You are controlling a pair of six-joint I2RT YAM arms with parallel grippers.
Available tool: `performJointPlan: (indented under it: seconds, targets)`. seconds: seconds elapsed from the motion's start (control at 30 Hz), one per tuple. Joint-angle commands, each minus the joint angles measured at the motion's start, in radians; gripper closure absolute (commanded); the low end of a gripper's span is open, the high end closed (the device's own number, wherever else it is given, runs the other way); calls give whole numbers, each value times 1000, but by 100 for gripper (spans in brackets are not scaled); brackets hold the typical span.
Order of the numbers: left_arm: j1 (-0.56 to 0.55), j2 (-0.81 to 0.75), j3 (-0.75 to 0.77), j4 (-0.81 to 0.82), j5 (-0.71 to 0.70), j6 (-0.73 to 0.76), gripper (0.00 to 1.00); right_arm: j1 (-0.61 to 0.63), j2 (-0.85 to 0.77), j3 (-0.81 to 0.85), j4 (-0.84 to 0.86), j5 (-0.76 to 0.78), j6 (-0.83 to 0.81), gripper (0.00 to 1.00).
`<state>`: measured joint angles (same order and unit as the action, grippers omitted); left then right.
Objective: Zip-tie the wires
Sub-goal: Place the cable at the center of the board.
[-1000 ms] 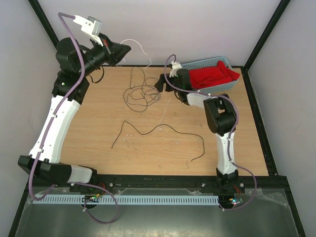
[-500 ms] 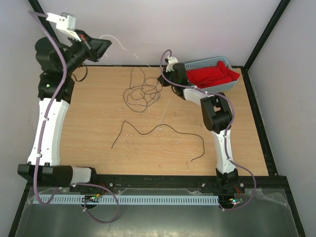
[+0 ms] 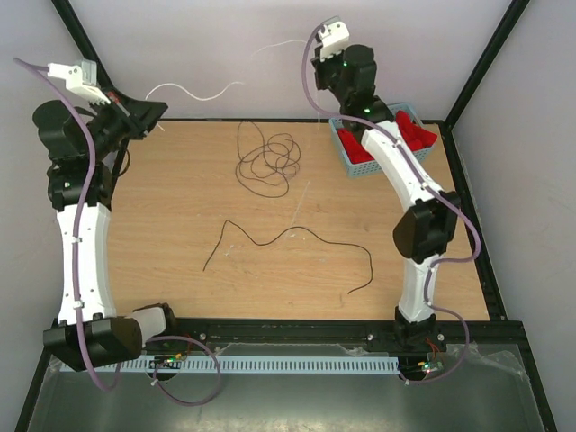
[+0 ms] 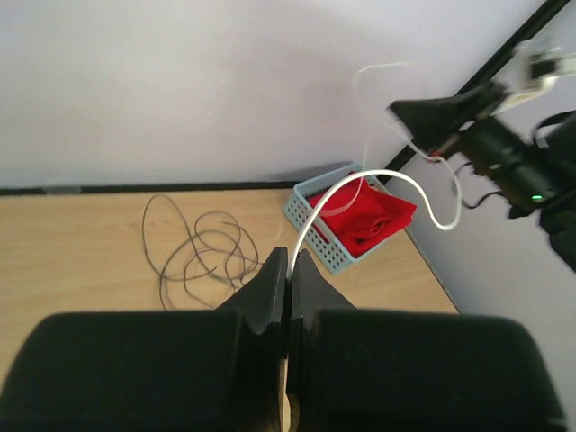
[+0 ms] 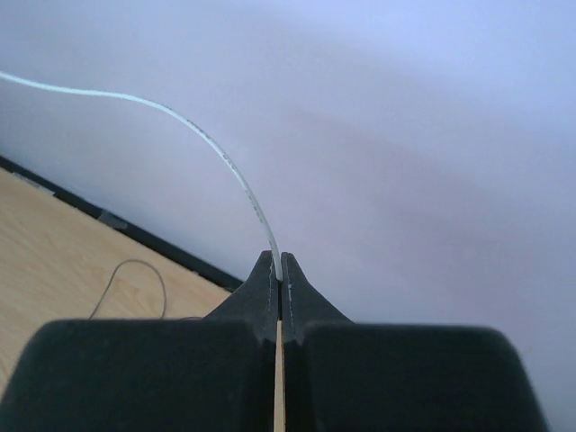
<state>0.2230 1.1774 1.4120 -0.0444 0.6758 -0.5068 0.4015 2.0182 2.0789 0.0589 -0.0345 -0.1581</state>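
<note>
A light wooden tabletop [image 3: 171,243] is enclosed by plain pale lilac walls [image 3: 198,36], and black metal frame posts [image 3: 481,63] are seen at 2 corners.

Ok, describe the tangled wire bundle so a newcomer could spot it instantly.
Start at the wooden table and look toward its far edge, just left of the blue basket. The tangled wires lie there as a loose coil of thin dark loops. The lone wire in mid-table is a single wavy strand, not a coil.
</note>
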Motion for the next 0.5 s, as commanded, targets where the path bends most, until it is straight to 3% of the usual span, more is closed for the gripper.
performJointPlan:
  seconds: [0.0, 0.23, 0.47]
  targets:
    - [71, -38, -50, 16, 63, -60, 100, 5, -104, -5, -78, 68, -100, 100]
    - [142, -60, -109, 17, 186, -122, 100, 4, -302, -53, -178, 145, -249, 100]
    - [97, -105, -209, 15, 318, -193, 100, 5, -634, -432, -222, 193, -276, 100]
